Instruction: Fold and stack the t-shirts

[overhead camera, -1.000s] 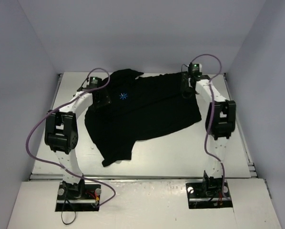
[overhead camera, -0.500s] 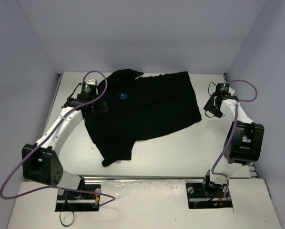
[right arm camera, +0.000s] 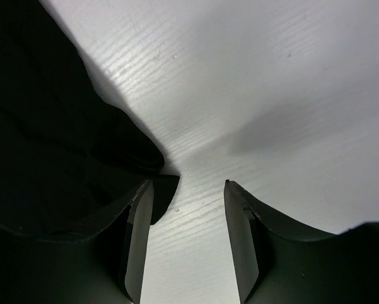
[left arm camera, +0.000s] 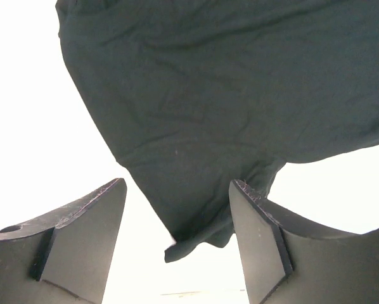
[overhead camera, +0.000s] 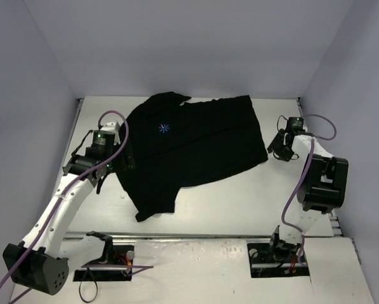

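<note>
Both arms are pulled back from the far edge of the desk since a second ago: left gripper is off the collar area, right gripper is off the far right corner. T-shirt lies the same.

Top view: black t-shirt (overhead camera: 196, 149) is spread flat on the white desk (overhead camera: 240, 196), mid to far-left part, blue logo (overhead camera: 164, 128) facing up. Left gripper (overhead camera: 118, 166) sits at the shirt's left edge. Right gripper (overhead camera: 278, 149) is just right of the shirt's right edge, over bare desk.

Left wrist view: left gripper (left arm camera: 177, 187) stands wide, nothing clamped. T-shirt (left arm camera: 227, 95) fills the upper frame, and one cloth corner shows in the gap between the fingers (left arm camera: 82, 240). Cannot tell if they touch it. Desk (left arm camera: 25, 126) is bare at left.

Right wrist view: right gripper (right arm camera: 186, 187) is parted at a medium gap with bare desk (right arm camera: 272, 95) between. T-shirt (right arm camera: 50, 158) corner is at the left finger (right arm camera: 139, 240) tip, not gripped.
</note>
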Controlling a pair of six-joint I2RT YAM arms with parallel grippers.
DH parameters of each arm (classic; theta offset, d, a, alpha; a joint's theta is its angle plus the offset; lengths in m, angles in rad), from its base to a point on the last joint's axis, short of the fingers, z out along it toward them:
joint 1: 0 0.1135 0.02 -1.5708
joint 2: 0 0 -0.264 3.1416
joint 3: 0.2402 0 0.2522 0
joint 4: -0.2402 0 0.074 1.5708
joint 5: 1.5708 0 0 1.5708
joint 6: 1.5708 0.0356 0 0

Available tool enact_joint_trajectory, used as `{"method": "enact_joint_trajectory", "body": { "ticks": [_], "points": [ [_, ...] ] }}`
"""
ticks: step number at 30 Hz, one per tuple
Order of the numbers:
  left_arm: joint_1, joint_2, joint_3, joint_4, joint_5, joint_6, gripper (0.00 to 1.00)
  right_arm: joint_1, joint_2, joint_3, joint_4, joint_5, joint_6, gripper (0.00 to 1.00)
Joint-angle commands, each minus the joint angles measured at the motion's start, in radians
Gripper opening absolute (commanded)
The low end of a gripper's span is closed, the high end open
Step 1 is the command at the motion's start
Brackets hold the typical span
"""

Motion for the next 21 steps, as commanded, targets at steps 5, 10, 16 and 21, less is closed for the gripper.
{"method": "enact_joint_trajectory", "body": {
  "ticks": [5,10,16,21],
  "points": [
    [-0.004,-0.029,-0.008,-0.028,0.01,-0.002,0.63,0.037,0.02,-0.05,0.055,-0.018,-0.022,0.46],
    [-0.004,-0.025,0.0,-0.027,0.015,0.002,0.63,0.057,0.018,-0.072,0.085,-0.033,-0.043,0.45],
    [-0.005,-0.024,-0.002,-0.027,0.018,0.007,0.63,0.069,-0.002,-0.083,0.102,-0.017,-0.066,0.45],
    [-0.006,-0.026,-0.008,-0.027,0.019,0.008,0.63,0.08,0.022,-0.073,0.105,0.004,-0.079,0.45]
  ]
}}
